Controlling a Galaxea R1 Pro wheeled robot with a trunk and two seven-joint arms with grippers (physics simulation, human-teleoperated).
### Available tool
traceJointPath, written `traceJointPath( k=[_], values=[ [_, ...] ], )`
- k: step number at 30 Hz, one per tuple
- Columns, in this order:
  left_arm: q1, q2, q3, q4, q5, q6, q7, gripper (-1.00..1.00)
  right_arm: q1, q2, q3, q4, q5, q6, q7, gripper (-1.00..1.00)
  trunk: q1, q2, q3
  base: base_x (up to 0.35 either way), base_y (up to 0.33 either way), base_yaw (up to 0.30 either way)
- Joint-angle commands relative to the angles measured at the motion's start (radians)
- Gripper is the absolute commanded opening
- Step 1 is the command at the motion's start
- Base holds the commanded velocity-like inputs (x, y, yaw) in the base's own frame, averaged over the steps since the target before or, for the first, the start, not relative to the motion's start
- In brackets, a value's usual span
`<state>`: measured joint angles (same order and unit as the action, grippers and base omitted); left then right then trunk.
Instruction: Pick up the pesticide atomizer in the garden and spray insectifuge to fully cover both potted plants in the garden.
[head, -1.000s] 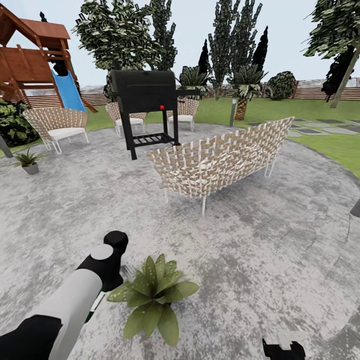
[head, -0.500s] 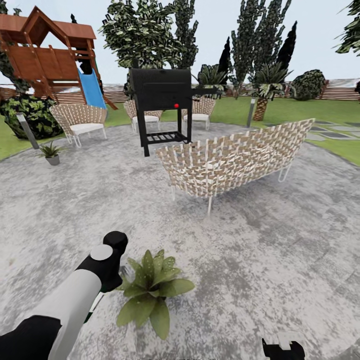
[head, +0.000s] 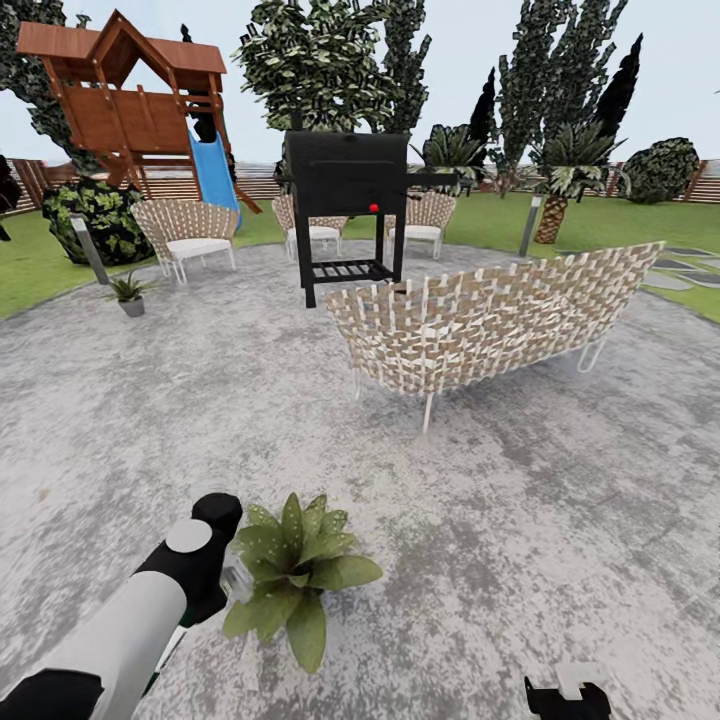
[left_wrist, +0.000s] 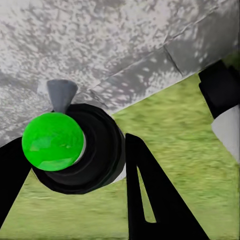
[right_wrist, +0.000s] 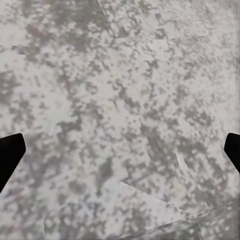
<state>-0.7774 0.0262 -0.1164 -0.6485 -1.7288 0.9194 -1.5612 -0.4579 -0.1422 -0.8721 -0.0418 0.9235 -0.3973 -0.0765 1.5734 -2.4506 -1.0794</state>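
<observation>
On the round grey patio (head: 520, 520), close in front of the robot: one potted plant (head: 295, 575), a low rosette of speckled green leaves spread so wide that the pot beneath stays hidden. Just beside those leaves, the end of the left arm (head: 195, 560), black over white. Between the black fingers (left_wrist: 150, 200) of the left gripper (left_wrist: 75, 165), seen from the left wrist: the sprayer (left_wrist: 75, 147), a round black body with a bright green cap and a small grey nozzle, held fast with the fingers closed against its sides. Below it there, patio edge and lawn (left_wrist: 175, 150).

Far off at the patio's left rim, near a grey lamp post (head: 88, 248): the second potted plant (head: 130, 292), thin green leaves standing in a little grey pot.

Low at the right of the head view, the right gripper (head: 568, 692), a black and white stub. From the right wrist, only two black tips (right_wrist: 9, 155) at opposite edges, spread wide apart, nothing between them but paving.

Further back: a long woven bench (head: 495, 320), a black grill (head: 348, 205), woven chairs (head: 190, 232), a wooden playhouse with a blue slide (head: 215, 180).
</observation>
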Motion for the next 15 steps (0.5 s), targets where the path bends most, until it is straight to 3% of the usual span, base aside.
traceJointPath(
  k=[1, 5, 7, 12, 15],
  values=[
    [0.017, 0.008, -0.004, -0.002, -0.005, 0.010, -0.010, -1.00, -0.001, 0.000, -0.005, 0.002, 0.011, -0.003, -0.006, 1.00, 0.000, 0.000, -0.001, 0.000, -0.005, 0.001],
    [0.047, 0.073, -0.002, -0.016, -0.001, 0.009, -0.010, -1.00, -0.001, 0.000, -0.005, 0.002, 0.011, -0.003, -0.006, 1.00, 0.000, 0.000, -0.001, 0.000, -0.001, 0.000],
    [0.049, 0.090, -0.002, -0.016, 0.000, 0.009, -0.010, -1.00, -0.001, -0.001, -0.005, 0.002, 0.011, -0.003, -0.006, 1.00, 0.000, 0.000, -0.001, 0.000, 0.000, 0.000],
    [0.057, 0.085, -0.001, -0.004, 0.004, 0.010, -0.010, -1.00, -0.001, 0.001, -0.005, 0.002, 0.011, -0.003, -0.006, 1.00, 0.000, 0.000, -0.001, 0.000, 0.000, 0.150],
    [0.058, 0.075, -0.002, -0.003, 0.038, 0.011, -0.010, -1.00, -0.001, 0.001, -0.005, 0.002, 0.011, -0.003, -0.006, 1.00, 0.000, 0.000, -0.001, 0.000, 0.000, 0.266]
  ],
)
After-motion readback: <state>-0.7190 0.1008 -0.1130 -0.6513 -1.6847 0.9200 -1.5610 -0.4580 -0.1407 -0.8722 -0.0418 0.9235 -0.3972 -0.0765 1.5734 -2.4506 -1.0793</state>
